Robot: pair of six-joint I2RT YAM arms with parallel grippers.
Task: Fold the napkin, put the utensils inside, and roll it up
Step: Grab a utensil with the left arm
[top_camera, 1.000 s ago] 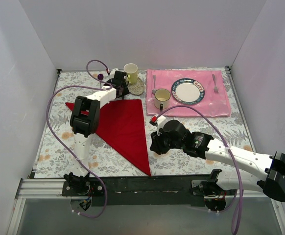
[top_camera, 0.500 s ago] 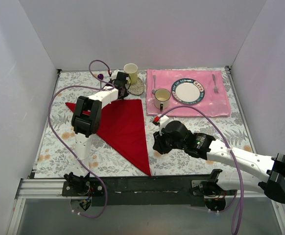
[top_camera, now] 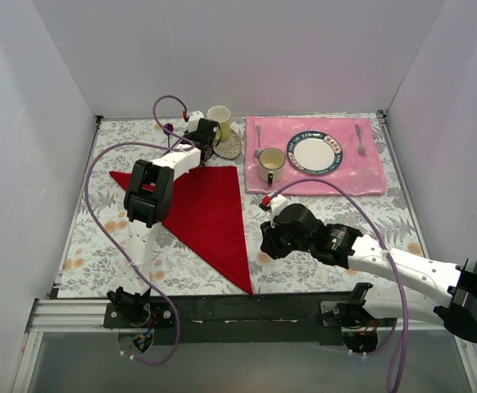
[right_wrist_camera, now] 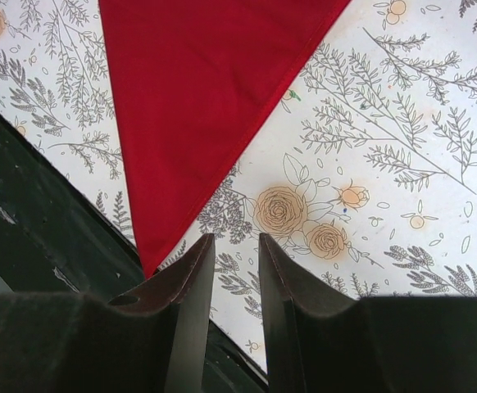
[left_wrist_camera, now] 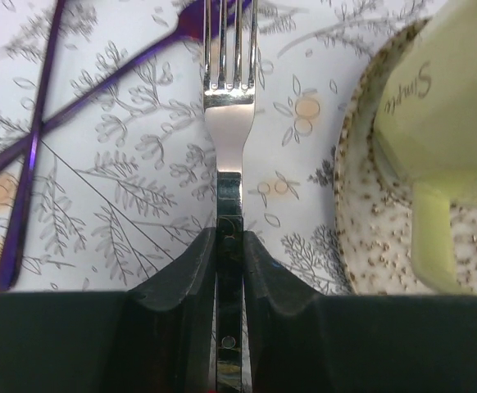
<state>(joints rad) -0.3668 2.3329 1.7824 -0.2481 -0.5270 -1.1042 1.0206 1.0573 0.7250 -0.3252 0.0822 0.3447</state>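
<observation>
Your left tool [left_wrist_camera: 229,246] is clamped on the dark handle of the slim silver-tined fork [left_wrist_camera: 229,106], beside a pale yellow mug [left_wrist_camera: 435,98] lettered "Simple". Your right tool [right_wrist_camera: 236,254] stands slightly parted, holding nothing, by the near tip of the bright red cloth napkin [right_wrist_camera: 214,106], which lies folded in a triangle on the floral table [right_wrist_camera: 370,164].

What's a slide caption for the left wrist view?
Left gripper clamps the fork by its dark handle, purple utensils left, mug right.
</observation>
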